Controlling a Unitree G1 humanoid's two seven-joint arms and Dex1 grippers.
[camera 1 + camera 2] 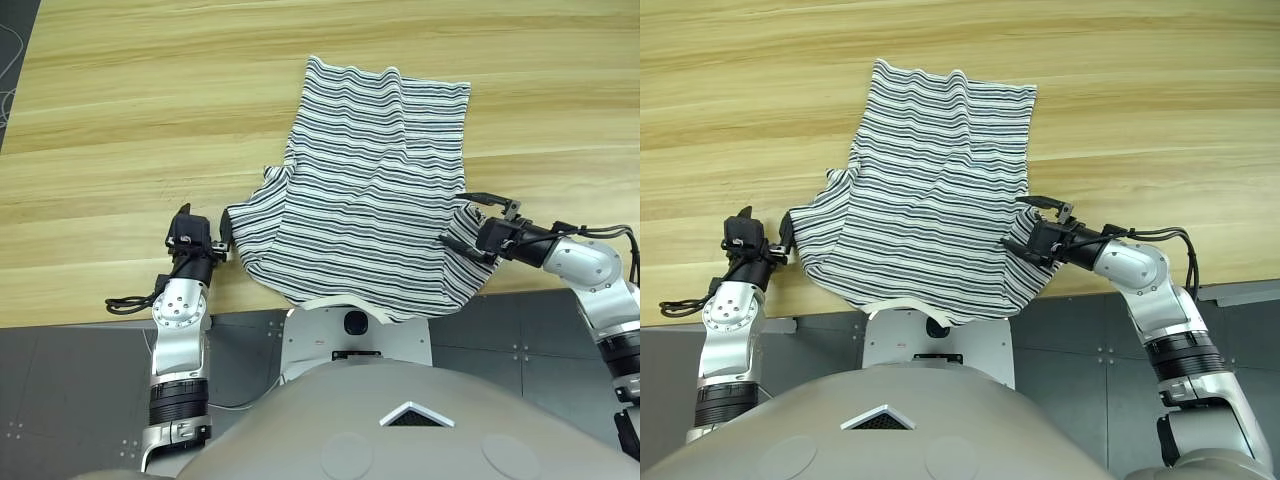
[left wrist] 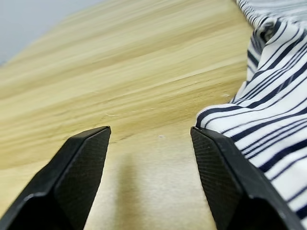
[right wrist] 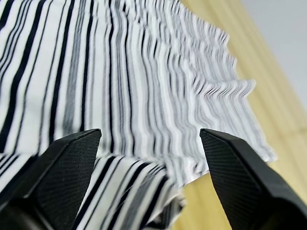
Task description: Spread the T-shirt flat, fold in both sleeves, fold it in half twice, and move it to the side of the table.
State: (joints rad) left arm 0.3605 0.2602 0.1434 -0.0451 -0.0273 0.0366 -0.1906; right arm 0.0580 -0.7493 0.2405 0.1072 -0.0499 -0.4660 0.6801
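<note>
End effector L (image 1: pixel 205 232): jaws wide, nothing held, low over table (image 1: pixel 110 120) at near edge. End effector R (image 1: pixel 470 222): also spread wide, empty, at cloth's R margin; can't tell if touching.

T-shirt (image 1: pixel 370 190): striped, rumpled, not yet flat. Lying w/ long axis from near table edge toward far side, leaning a bit R at far end. Collar (image 1: pixel 345 302) nearest, draped slightly over near edge. Hem (image 1: pixel 390 78) farthest, wavy. L sleeve (image 1: pixel 277 172) spread out to the L near the near edge. R side tucked or folded by end effector R, unclear which.

Key relation: from end effector L, cloth directly to the R, shoulder corner just beside inner finger (image 2: pixel 225 191), touching or nearly so in L wrist view. Bare wood ahead btwn the fingers. From end effector R, cloth to the L and ahead, w/ a folded edge lying btwn the fingers close in, per R wrist view.

Judgement: spreading step in hand, early in task. One arm per near corner. R nearer to a grip, being over fabric. For L, short shift inward needed to get cloth btwn jaws. Probable next: pinch both near corners & draw apart to flatten across the long axis. Risk: L closing on air.
</note>
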